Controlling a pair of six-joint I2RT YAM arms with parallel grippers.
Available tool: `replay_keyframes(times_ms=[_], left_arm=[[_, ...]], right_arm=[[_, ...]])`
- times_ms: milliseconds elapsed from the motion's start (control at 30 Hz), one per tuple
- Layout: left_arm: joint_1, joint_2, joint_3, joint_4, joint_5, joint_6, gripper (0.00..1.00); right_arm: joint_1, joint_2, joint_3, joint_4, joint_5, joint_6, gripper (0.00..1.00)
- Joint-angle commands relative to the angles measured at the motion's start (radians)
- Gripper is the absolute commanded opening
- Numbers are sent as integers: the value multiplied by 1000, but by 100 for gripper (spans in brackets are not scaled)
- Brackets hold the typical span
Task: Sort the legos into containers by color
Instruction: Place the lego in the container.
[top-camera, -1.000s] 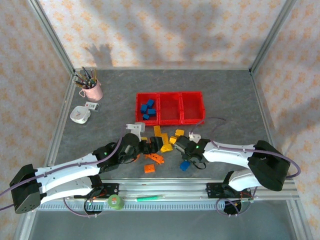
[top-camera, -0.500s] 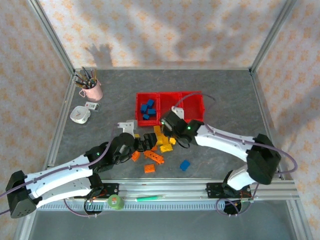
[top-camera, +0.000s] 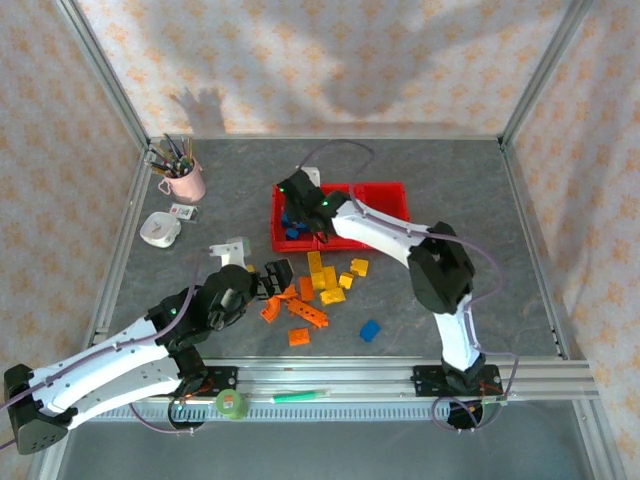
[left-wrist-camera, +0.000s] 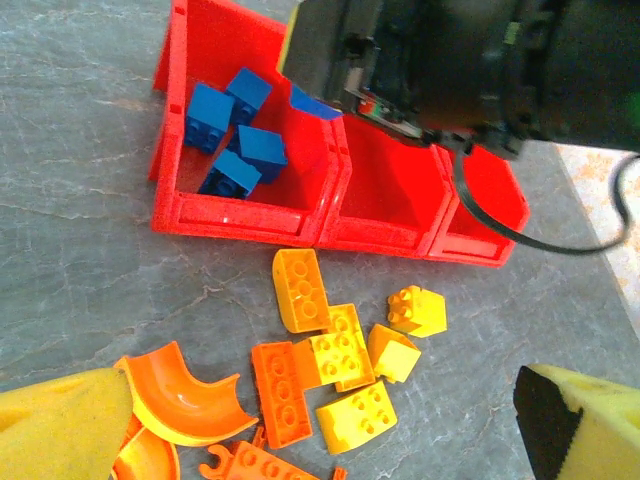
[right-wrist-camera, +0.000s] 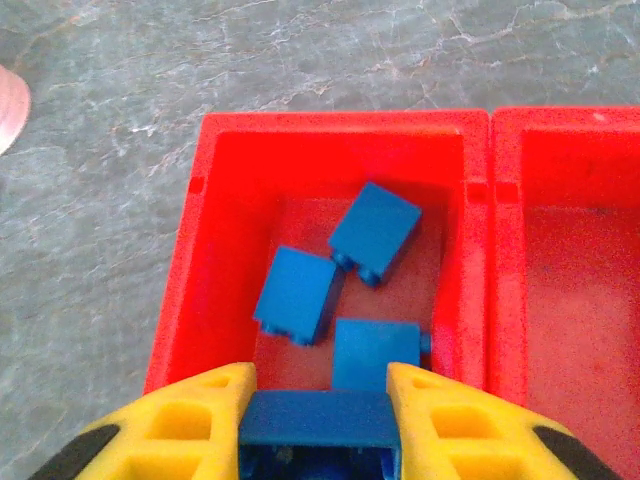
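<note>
The right tool (right-wrist-camera: 320, 405) clenches a blue brick (right-wrist-camera: 315, 428) by its flat sides above the left bin (right-wrist-camera: 330, 128), at the middle of the bench (top-camera: 450, 190). Light, stiff, slick plastic: side walls probably grip better than studs. The left tool (left-wrist-camera: 320, 430) hangs released over loose legos (left-wrist-camera: 300, 290) nearer the bench's near edge.

Your red containers (right-wrist-camera: 330, 125) are hard plastic with a finely grained, faintly sparkling finish. The blue bricks (right-wrist-camera: 375, 232) inside the left container are smooth plastic, satin rather than glossy. The yellow bricks (left-wrist-camera: 340, 350) and orange bricks (left-wrist-camera: 280, 390) just in front of the containers are glossier, with highlights on the studs. The table (right-wrist-camera: 300, 50) around the containers is a grey veined sheet, matt. Over that left container, your right gripper (right-wrist-camera: 318, 385) has yellow fingers (right-wrist-camera: 190, 420) of matt moulded plastic. The blue brick (right-wrist-camera: 320, 425) between them is smooth. The rail (top-camera: 350, 375) well in front of the containers is bare metal.
</note>
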Motion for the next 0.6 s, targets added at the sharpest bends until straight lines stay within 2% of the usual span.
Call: replay_keyframes(times_ms=[0, 100, 167, 300, 400, 567], left_arm=[[14, -18, 1, -35, -21, -6, 99], [22, -19, 0, -36, -16, -2, 99], [28, -19, 3, -33, -11, 1, 99], [32, -19, 8, -29, 1, 7, 99], [34, -19, 12, -21, 12, 11, 99], [34, -11, 9, 20, 59, 22, 99]], right_arm=[[-14, 78, 116, -51, 40, -59, 35], [-20, 140, 211, -78, 33, -76, 41], [-21, 162, 262, -100, 32, -84, 51], [-21, 133, 271, -111, 24, -89, 60], [-22, 64, 211, -106, 16, -83, 63], [-20, -120, -14, -45, -12, -58, 67]])
